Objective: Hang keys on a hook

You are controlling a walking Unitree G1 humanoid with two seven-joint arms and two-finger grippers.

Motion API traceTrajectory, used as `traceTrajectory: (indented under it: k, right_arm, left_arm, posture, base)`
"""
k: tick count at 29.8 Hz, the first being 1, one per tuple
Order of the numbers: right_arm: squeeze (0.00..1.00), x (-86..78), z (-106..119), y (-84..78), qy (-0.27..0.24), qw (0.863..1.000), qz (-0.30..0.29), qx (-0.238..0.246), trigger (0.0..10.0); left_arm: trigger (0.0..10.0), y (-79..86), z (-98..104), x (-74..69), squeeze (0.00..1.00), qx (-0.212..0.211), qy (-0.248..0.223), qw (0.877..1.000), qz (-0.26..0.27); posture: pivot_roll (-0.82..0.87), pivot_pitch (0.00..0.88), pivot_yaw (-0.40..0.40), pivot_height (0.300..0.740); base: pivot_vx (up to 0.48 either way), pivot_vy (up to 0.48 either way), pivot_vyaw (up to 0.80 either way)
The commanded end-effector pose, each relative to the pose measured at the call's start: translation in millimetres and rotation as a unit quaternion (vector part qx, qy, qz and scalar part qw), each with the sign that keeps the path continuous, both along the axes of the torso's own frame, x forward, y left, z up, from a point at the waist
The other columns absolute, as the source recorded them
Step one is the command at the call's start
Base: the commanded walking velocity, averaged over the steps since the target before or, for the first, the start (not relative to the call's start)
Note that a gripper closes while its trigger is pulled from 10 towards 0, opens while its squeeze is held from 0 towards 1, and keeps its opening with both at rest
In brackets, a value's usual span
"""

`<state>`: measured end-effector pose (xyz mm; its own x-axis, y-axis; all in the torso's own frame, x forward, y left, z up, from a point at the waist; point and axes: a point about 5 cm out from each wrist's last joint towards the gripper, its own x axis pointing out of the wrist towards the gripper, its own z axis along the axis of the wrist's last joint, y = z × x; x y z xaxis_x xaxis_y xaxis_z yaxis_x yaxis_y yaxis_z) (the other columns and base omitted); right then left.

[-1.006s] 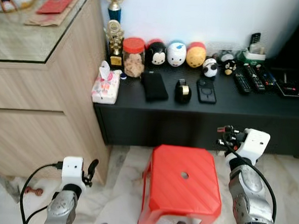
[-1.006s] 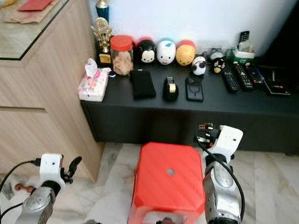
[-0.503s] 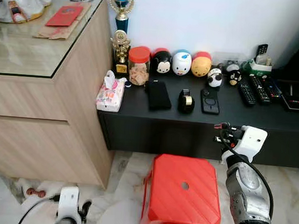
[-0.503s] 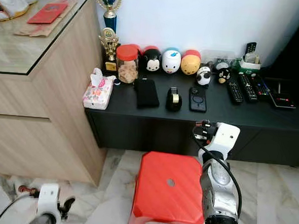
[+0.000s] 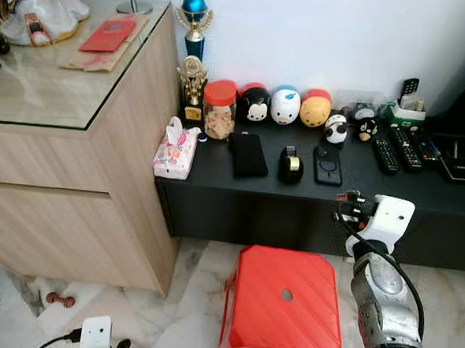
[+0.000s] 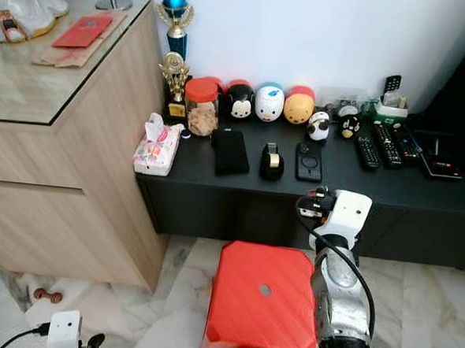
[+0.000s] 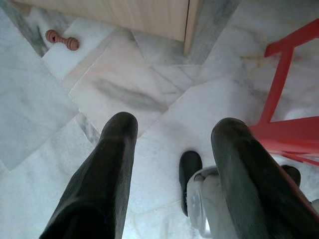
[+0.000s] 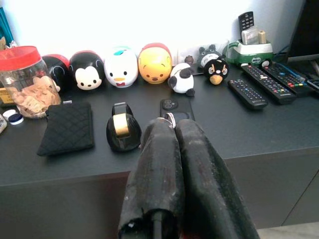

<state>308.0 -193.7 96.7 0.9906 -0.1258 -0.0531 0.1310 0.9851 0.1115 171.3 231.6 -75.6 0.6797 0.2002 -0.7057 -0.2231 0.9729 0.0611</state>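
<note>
My right gripper [image 5: 346,206] is held up in front of the black low cabinet [image 5: 429,190], just above the red stool [image 5: 284,305]. Its fingers [image 8: 164,149] are pressed shut, and a small metal ring of the keys [image 8: 168,117] peeks out at their tips. A few dark and red bits show at the fingertips in the left eye view. My left gripper [image 7: 174,124] hangs low over the marble floor beside the stool, open with nothing between its fingers.
On the cabinet stand a cookie jar [image 5: 218,108], round toy figures [image 5: 286,105], a black pouch [image 5: 248,153], a tape dispenser [image 5: 290,163], a phone [image 5: 327,164] and remotes [image 5: 398,149]. A wooden sideboard [image 5: 66,180] rises on the left. A small wooden dumbbell [image 5: 57,299] lies on the floor.
The camera has lifted, so the scene sits lower in the picture. My left arm has dropped toward the floor. The right gripper stays shut in the same pose.
</note>
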Motion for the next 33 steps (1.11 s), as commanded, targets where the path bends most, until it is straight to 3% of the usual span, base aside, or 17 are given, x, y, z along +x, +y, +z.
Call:
traceTrajectory:
  k: [1,33]
  right_arm:
    - [0.00,-0.7,-0.3,1.3,0.006,1.000,0.004,0.000,10.0]
    - [0.00,3.4,8.0,8.2,-0.011,1.000,0.007,0.025,10.0]
  left_arm:
    - [10.0,-2.9,-5.1,-7.6,0.00,-0.007,0.019,1.000,0.006]
    - [10.0,-2.0,-4.9,-5.7,0.00,-0.013,0.031,0.999,-0.023]
  posture:
    - [-0.10,0.067,-0.025,0.740]
    - [-0.10,0.052,-0.018,0.740]
  base:
    - [-0.304,0.000,0.00]
    - [-0.458,0.000,0.00]
